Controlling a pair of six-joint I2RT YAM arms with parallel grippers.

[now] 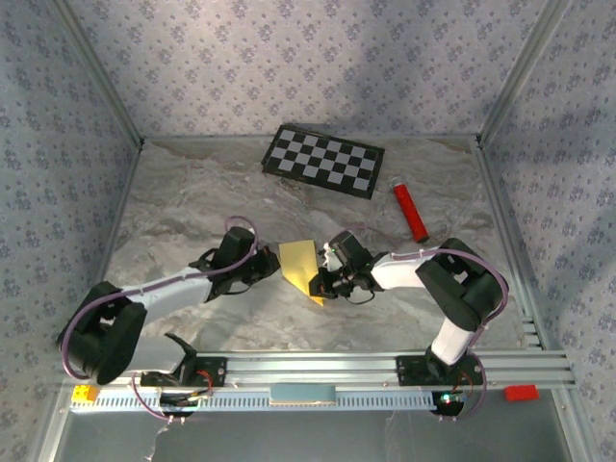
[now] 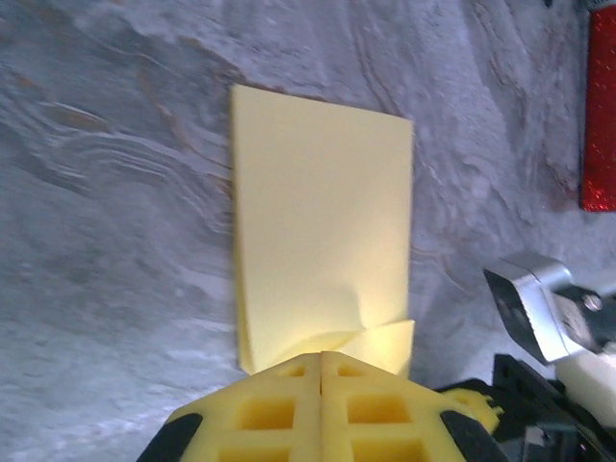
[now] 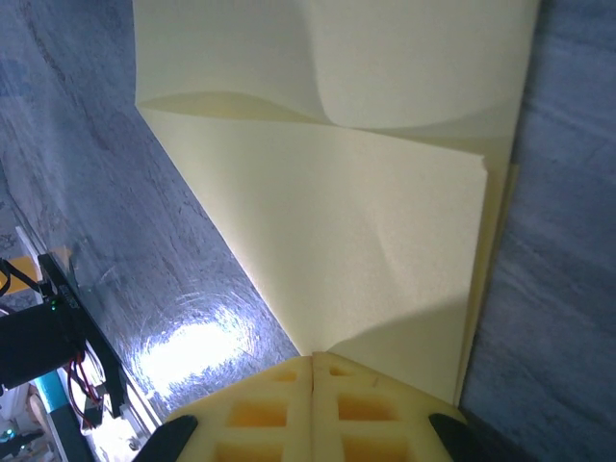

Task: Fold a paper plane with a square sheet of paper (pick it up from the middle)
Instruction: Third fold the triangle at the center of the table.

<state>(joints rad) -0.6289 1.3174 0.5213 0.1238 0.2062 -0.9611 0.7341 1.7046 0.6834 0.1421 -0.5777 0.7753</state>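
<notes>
Paper (image 1: pixel 298 258) half-folded, long axis pointing away from left gripper (image 2: pixel 320 360); right gripper (image 3: pixel 314 362) opposite; both sets of fingers pressed together, only the right pinching its edge.

I am pinching the folded paper (image 3: pixel 366 221) at its lower corner with my right gripper (image 3: pixel 315 366), both yellow fingers (image 3: pixel 260 414) pressing together. Layers are overlapping upward, one curling. Grey marbled table (image 3: pixel 115 221) is lying behind.
</notes>
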